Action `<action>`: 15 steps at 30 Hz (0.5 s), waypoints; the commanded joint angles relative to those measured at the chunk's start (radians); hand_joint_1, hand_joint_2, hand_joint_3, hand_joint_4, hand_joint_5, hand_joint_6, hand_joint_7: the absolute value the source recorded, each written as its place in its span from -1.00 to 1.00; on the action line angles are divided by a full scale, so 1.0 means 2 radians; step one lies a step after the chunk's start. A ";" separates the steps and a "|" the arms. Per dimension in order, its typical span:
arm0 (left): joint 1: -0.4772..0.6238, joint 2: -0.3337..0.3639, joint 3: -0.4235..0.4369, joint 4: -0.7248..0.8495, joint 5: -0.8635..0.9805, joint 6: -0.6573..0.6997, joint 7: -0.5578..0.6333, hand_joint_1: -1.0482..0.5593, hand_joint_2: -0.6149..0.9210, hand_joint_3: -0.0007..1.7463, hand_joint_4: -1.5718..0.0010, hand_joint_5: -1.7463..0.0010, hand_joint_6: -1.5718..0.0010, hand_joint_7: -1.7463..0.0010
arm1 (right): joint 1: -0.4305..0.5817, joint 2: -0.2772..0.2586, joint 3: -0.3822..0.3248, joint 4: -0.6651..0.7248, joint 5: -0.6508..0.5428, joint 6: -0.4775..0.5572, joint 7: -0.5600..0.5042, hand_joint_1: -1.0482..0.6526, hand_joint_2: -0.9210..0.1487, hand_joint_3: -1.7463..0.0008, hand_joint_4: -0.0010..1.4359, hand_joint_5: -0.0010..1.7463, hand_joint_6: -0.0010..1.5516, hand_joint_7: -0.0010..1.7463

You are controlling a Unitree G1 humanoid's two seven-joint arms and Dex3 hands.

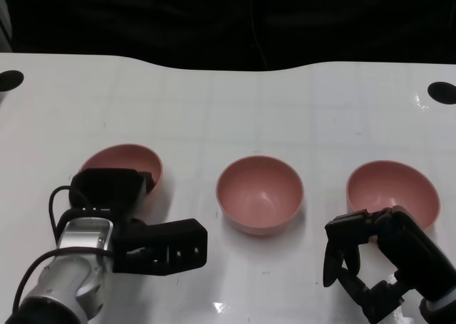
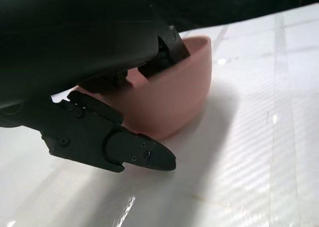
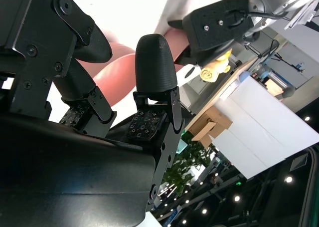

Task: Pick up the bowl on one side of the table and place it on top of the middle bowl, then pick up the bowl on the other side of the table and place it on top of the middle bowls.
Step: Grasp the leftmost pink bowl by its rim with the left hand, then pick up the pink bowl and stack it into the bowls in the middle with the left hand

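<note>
Three pink bowls stand in a row on the white table: the left bowl, the middle bowl and the right bowl. My left hand lies over the left bowl's near rim. In the left wrist view its fingers reach inside the left bowl, while the thumb lies outside and apart from the wall. My right hand hovers with its fingers closed and empty, just short of the right bowl's near-left side. Pink bowl surface shows past its fingers; which bowl it is I cannot tell.
Two black round holes sit at the table's far corners. Beyond the curved far edge all is dark. Bare white tabletop lies between the bowls and behind them.
</note>
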 commanded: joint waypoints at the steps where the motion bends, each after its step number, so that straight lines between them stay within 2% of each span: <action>1: -0.001 0.014 0.003 0.027 -0.016 -0.040 0.059 -0.08 0.93 -0.97 -0.12 -0.35 -0.58 0.92 | 0.002 -0.003 -0.001 -0.005 0.001 0.001 -0.004 0.43 0.93 -1.00 0.50 0.89 0.38 0.39; 2: -0.001 0.015 0.001 0.033 -0.016 -0.052 0.089 -0.06 0.97 -0.93 -0.07 -0.67 -0.61 0.89 | 0.002 -0.003 -0.001 -0.006 0.001 0.002 -0.004 0.43 0.93 -1.00 0.50 0.89 0.38 0.39; 3: -0.001 0.018 -0.001 0.033 -0.015 -0.060 0.109 -0.04 0.98 -0.87 -0.07 -0.83 -0.49 0.55 | 0.003 -0.003 -0.001 -0.007 0.001 0.003 -0.004 0.43 0.93 -1.00 0.50 0.89 0.38 0.39; 4: -0.001 0.019 -0.002 0.033 -0.015 -0.065 0.122 -0.02 0.99 -0.78 -0.05 -0.93 -0.23 0.05 | 0.003 -0.003 -0.001 -0.007 0.001 0.004 -0.004 0.43 0.93 -1.00 0.50 0.89 0.38 0.39; 5: -0.002 0.020 -0.004 0.034 -0.015 -0.068 0.127 -0.02 1.00 -0.75 -0.04 -0.96 -0.13 -0.13 | 0.003 -0.003 0.000 -0.007 0.001 0.004 -0.004 0.43 0.93 -1.00 0.50 0.89 0.37 0.39; 7: 0.000 0.027 -0.003 0.017 -0.015 -0.082 0.150 0.00 0.99 -0.72 -0.04 -0.99 -0.06 -0.27 | 0.004 -0.003 0.000 -0.009 0.000 0.005 -0.004 0.43 0.94 -1.00 0.50 0.89 0.37 0.38; 11: 0.002 0.038 -0.003 -0.018 -0.010 -0.099 0.173 0.03 0.99 -0.67 -0.04 -1.00 -0.04 -0.38 | 0.004 -0.004 -0.001 -0.009 -0.003 0.004 -0.006 0.43 0.95 -1.00 0.50 0.89 0.38 0.38; 13: 0.003 0.046 -0.002 -0.050 -0.007 -0.107 0.177 0.04 0.93 -0.65 -0.04 -1.00 0.13 -0.77 | 0.005 -0.003 -0.001 -0.010 -0.004 0.006 -0.008 0.40 0.95 -1.00 0.51 0.88 0.38 0.38; 15: 0.004 0.051 0.003 -0.080 -0.016 -0.128 0.172 0.04 0.88 -0.64 -0.04 -1.00 0.15 -0.87 | 0.004 -0.003 0.000 -0.008 -0.004 0.003 -0.008 0.39 0.95 -1.00 0.51 0.88 0.39 0.38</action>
